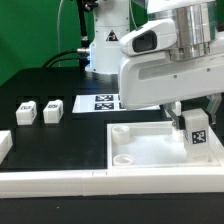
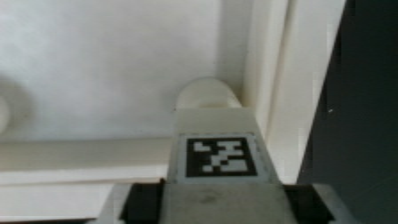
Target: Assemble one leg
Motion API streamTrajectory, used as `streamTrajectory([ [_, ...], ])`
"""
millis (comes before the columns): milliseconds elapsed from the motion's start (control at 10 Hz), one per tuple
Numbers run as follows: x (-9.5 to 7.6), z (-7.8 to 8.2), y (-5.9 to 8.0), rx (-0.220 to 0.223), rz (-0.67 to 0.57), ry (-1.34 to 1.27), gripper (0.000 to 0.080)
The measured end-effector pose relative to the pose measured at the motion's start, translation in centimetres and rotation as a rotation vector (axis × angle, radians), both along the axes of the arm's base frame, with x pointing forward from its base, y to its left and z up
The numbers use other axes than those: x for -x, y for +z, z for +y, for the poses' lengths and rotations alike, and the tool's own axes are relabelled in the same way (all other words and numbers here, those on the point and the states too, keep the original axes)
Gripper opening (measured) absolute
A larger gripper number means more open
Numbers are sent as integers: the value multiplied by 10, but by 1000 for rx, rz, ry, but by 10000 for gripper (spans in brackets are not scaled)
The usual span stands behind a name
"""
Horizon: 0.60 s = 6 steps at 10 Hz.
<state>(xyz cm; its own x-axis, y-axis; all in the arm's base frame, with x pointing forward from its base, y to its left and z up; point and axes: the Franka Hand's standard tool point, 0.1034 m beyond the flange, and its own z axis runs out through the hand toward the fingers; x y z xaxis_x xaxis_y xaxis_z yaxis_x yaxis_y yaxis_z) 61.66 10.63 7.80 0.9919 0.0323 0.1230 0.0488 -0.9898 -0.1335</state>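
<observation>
leg (image 1: 194, 132) — white post, tag facing out, upright, held over the panel (image 1: 150, 140) at its corner on the exterior view's right. whether its lower end touches the panel cannot be told.

tool (image 1: 194, 113): narrow, clamped on the leg's upper part, one finger on either side.

socket (image 2: 210, 95): on the panel, just beyond the leg's end in the wrist view; looks unfilled.

spare legs (image 1: 53, 108): two, on the tabletop (image 1: 60, 70), well apart from the panel toward the exterior view's left.

marker board (image 1: 100, 102): flat, just behind the panel.

risks, as judged: the leg's end appears not yet centred on the socket and sits near the panel's raised rim — a descent from here could land on the flat or the rim, tilting the leg in the grip. a skewed entry could jam it or shove the panel aside. smooth plastic may slip between the fingers if twisted hard.
</observation>
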Motion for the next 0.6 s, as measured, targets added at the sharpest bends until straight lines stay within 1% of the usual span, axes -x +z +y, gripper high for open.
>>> streamTrajectory([
  [200, 0, 1, 0, -41, 34, -235, 291],
  [300, 0, 2, -1, -56, 44, -379, 291],
  [500, -1, 2, -1, -75, 67, -570, 291],
  [600, -1, 2, -1, -97, 87, -692, 291],
])
